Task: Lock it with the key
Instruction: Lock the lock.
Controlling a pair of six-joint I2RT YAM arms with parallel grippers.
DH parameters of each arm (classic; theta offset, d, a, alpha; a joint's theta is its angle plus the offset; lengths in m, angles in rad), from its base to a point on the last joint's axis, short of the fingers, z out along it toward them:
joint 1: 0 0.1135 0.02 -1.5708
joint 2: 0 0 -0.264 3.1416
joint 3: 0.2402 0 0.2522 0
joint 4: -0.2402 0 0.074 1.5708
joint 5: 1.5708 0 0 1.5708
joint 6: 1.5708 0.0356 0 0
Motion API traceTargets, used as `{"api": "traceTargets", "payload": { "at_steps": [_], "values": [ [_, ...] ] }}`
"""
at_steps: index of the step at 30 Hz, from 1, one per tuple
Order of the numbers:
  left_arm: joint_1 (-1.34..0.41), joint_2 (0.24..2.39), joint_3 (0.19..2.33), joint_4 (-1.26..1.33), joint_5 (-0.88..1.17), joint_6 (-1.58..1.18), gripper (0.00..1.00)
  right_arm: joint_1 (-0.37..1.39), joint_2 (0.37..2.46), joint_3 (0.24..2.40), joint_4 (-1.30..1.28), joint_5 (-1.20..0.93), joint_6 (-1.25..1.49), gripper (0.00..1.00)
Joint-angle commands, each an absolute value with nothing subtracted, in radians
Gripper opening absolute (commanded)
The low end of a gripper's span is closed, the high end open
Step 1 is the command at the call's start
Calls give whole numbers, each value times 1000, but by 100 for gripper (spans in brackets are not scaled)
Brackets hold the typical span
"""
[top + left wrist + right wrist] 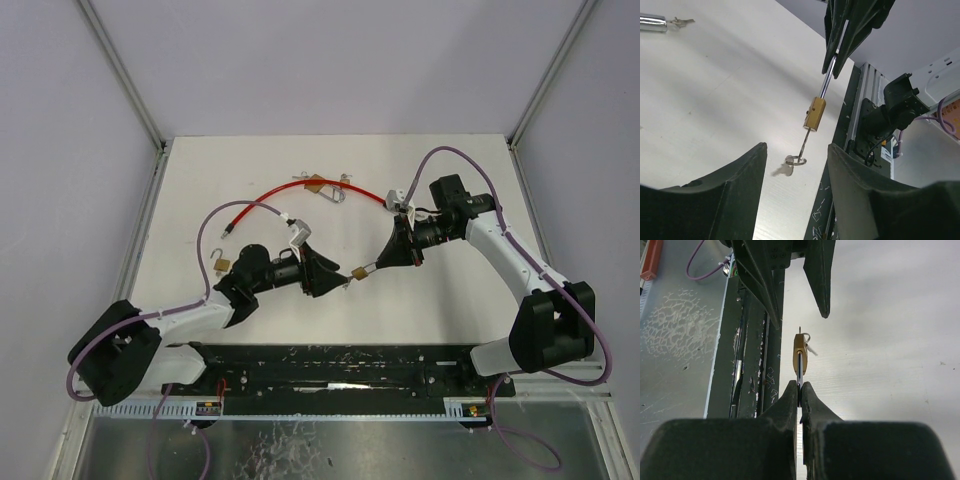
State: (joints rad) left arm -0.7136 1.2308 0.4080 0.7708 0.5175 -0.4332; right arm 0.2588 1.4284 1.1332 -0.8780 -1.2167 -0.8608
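Padlock [358, 271] pinched by its shackle in the right fingers [790, 400], key seated in its far end.

The right fingers are closed tight on the steel shackle [827, 82], and the brass body pokes out past their tips, off the counter [470, 170]. The key [804, 145] sticks out of the body's other end, with its ring [798, 161] dangling. My left fingers [747, 170] stand parted on either side of that ring, and I see no contact with it. In the top view the padlock hangs between the two arms, near the middle of the counter. A red cable [300, 188] lies further back. A second small padlock [222, 262] lies beside the left arm.
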Motion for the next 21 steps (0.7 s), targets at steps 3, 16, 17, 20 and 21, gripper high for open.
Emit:
{"api": "traceTargets", "payload": {
  "at_steps": [3,16,17,20,21],
  "values": [
    [-734,1273,446,874,529,-427,46,253,1414,1159,-858,-1270,-839,0],
    [-741,1338,484,845,558,-396,35,253,1413,1158,-865,-1266,-849,0],
    [-742,1346,489,843,565,-397,35,253,1413,1159,-866,-1267,-850,0],
    [-741,1364,500,845,583,-395,34,253,1415,1160,-872,-1269,-856,0],
    [-742,1368,502,844,588,-394,34,254,1417,1162,-875,-1270,-859,0]
  ]
}}
